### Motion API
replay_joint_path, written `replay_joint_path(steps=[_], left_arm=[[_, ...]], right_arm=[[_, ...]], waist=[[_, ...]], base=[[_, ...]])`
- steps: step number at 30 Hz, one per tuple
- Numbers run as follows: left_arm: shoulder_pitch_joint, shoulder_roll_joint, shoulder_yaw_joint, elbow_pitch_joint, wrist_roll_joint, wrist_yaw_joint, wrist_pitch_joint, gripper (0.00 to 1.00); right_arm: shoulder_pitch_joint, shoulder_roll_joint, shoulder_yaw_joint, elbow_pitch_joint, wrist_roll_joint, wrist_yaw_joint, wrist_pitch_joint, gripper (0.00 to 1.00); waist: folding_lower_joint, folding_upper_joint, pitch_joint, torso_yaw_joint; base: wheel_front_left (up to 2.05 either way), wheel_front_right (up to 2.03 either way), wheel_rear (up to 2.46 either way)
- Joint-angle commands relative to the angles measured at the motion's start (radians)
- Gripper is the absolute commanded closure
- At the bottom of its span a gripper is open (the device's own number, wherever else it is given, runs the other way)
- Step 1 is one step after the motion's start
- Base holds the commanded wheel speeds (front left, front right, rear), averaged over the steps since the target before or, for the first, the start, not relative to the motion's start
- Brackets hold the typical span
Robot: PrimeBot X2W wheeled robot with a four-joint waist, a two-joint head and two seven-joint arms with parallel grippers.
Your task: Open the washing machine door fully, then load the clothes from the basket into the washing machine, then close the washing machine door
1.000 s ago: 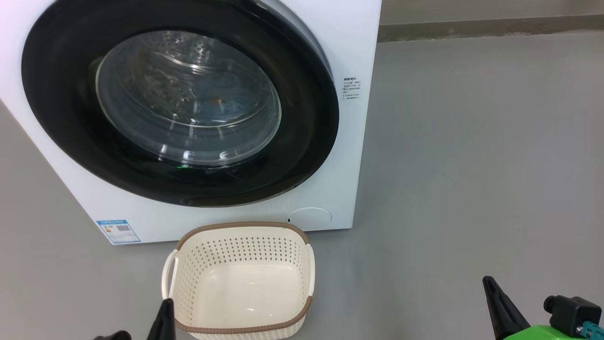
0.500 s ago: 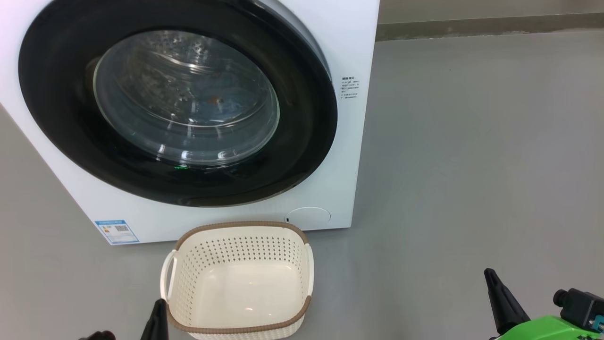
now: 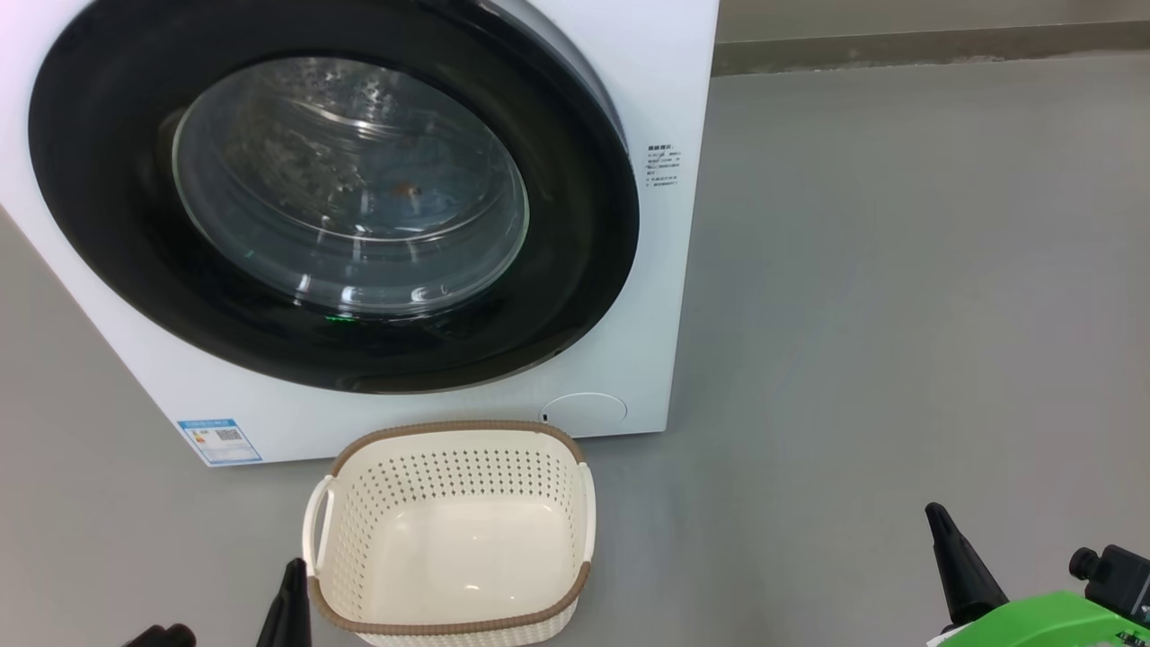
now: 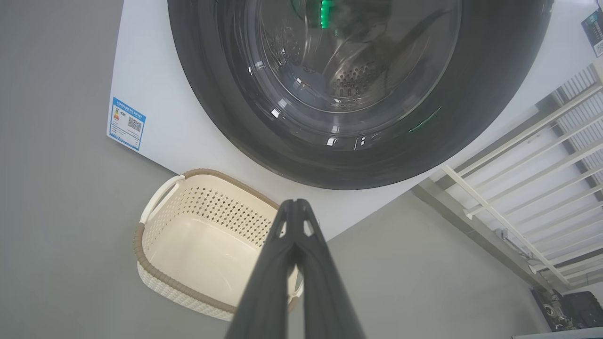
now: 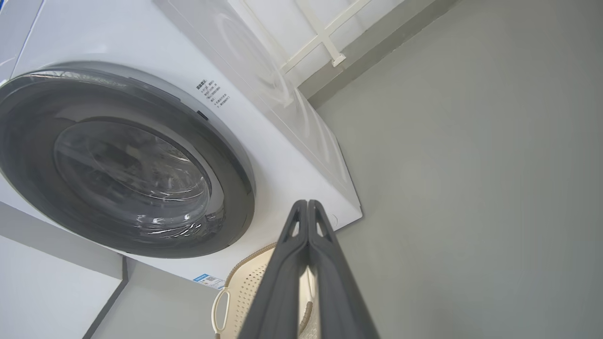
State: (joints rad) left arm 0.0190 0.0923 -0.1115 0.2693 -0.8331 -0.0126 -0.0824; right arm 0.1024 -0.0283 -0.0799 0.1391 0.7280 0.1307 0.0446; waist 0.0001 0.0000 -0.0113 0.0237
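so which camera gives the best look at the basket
The head view: the basket shows nearly whole, with its rim, both handles and bare bottom. In the left wrist view the shut left tool covers one end. In the right wrist view the right tool hides much of it; a handle and some wall show.

Smooth grey floor (image 3: 898,314), darker skirting strip (image 3: 898,49) along pale wall (image 3: 898,16), white railing (image 4: 494,217)

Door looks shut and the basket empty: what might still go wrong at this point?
The washing machine door looks flush, yet whether it latched cannot be seen; it might spring open. The left gripper, shut, appears close beside the basket rim, so an arm move may knock it.
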Motion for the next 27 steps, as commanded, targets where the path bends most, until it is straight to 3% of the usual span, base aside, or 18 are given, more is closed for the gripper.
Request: replay_joint_path(steps=[1, 27], left_arm=[[-0.045, 0.006, 0.026, -0.02, -0.029, -0.01, 0.007, 1.0], [-0.075, -0.012, 0.1, -0.021, -0.304, -0.05, 0.077, 1.0]], right_arm=[[-0.048, -0.014, -0.001, -0.018, 0.035, 0.0, 0.004, 1.0], [-0.108, -0.018, -0.012, 0.028, 0.348, 0.0, 0.027, 1.0]], waist=[[0.0, 0.0, 0.0, -0.001], [0.0, 0.0, 0.005, -0.009]], base=[[0.0, 0.0, 0.0], [0.0, 0.0, 0.0]])
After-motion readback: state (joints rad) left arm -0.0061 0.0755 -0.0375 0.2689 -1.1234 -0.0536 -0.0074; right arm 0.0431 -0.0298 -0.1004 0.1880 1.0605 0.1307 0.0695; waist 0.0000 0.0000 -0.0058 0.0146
